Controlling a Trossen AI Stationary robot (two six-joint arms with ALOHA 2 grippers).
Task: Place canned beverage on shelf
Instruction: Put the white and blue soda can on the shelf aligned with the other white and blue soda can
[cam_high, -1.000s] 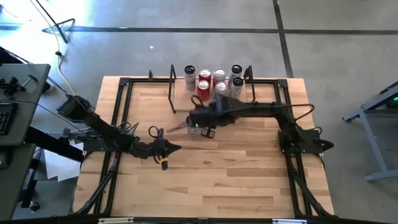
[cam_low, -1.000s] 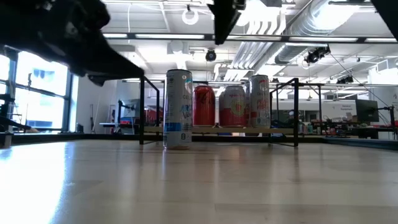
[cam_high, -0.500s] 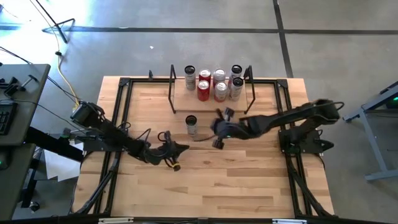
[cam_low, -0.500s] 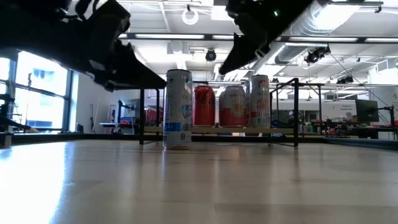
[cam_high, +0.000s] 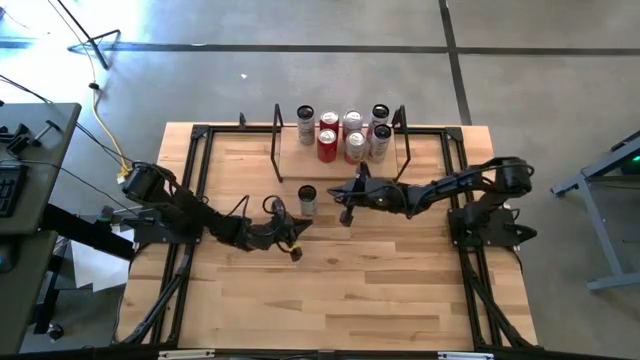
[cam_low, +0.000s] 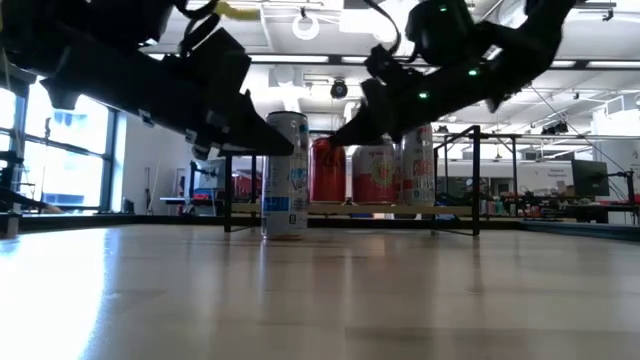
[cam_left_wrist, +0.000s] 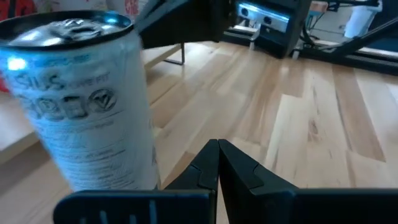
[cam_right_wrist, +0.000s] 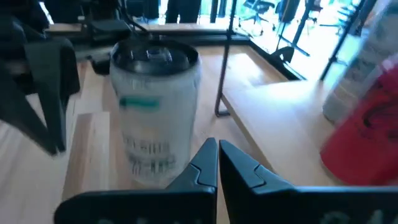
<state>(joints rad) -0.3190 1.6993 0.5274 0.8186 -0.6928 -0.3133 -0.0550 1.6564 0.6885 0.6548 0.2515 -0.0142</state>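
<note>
A tall silver-white can (cam_high: 307, 200) stands upright on its base on the tabletop, in front of the shelf (cam_high: 340, 168); it also shows in the low view (cam_low: 287, 175). The shelf's light-wood board carries several red and silver cans (cam_high: 345, 135). My left gripper (cam_high: 293, 226) is shut, just to the can's near left; in its wrist view the can (cam_left_wrist: 87, 106) stands beside the shut fingers (cam_left_wrist: 217, 158). My right gripper (cam_high: 341, 200) is shut, just to the can's right, and points at the can (cam_right_wrist: 155, 112).
The shelf's black end frames (cam_high: 278, 150) (cam_high: 403, 140) stand close behind the can and the right gripper. Black rails (cam_high: 200, 200) run along the tabletop's sides. Bare wood (cam_high: 330, 290) lies toward the near edge.
My right gripper has left its place over the can, gone toward the table's right edge and dropped low, then come back a little toward the can and the far edge. My left gripper has moved right, toward the can. The can has kept still.
</note>
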